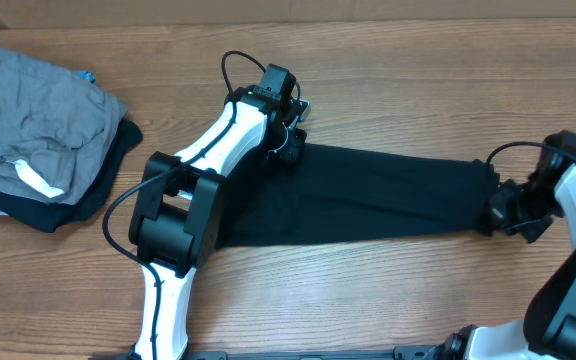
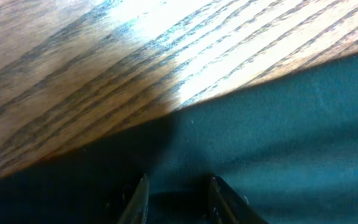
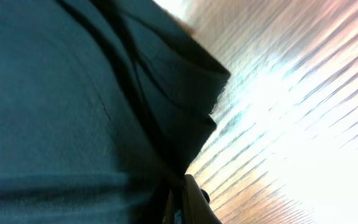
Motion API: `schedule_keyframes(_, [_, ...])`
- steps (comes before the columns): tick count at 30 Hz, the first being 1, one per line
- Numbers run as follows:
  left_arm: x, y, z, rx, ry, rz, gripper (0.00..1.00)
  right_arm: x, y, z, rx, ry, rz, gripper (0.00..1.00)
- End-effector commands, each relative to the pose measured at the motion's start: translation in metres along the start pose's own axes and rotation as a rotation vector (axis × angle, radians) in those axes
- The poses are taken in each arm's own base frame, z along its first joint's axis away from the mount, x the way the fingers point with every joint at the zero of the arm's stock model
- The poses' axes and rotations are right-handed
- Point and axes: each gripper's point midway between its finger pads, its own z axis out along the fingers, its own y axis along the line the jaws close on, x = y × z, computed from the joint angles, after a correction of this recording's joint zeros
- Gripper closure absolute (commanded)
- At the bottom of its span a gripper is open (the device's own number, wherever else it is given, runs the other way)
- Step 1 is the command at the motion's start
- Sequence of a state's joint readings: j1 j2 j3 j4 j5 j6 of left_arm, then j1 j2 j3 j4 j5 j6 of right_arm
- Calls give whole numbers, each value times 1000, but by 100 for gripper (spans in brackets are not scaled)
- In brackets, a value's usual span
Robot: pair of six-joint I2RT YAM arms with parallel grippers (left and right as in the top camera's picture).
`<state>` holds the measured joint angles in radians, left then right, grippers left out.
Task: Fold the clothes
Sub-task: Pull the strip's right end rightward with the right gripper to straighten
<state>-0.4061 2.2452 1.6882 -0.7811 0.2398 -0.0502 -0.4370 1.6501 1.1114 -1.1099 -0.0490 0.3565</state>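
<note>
Left end effector [image 1: 291,143] on black T-shirt [image 1: 368,195] | right end effector [image 1: 498,208] pinching its end

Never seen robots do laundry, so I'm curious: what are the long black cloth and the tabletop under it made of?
The black T-shirt looks like soft, matte knit fabric: it lies limp, with folds and creases at its end. The table looks like wood or wood-look laminate, slightly glossy: streaked grain with bright glare; which one, I cannot tell.
</note>
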Motion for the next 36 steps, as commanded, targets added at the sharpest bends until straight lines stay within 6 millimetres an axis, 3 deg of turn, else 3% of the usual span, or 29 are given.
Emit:
schedule_keyframes(1, [17,9,11,-36,54,-15,64,-24,-3,-23,32,-127,-68,96])
schedule_keyframes(9, [17,9,11,-36,54,-15,64,-20,-3,-19,30,-112,-73,96])
schedule_keyframes(19, [17,9,11,-35,54,-15,64,13,-4,-13,3,28,-37,96])
schedule_keyframes(26, [17,10,11,-36,54,-15,63,13,-4,-13,3,28,-38,79])
schedule_keyframes(28, [17,9,11,-35,54,-15,63,13,-4,-13,3,28,-38,80])
schedule_keyframes(31, [17,9,11,-35,54,-15,63,8,-4,-13,4,9,-39,96])
schedule_keyframes(36, [17,9,11,-36,55,-15,63,-8,-13,-14,69,-65,-41,96])
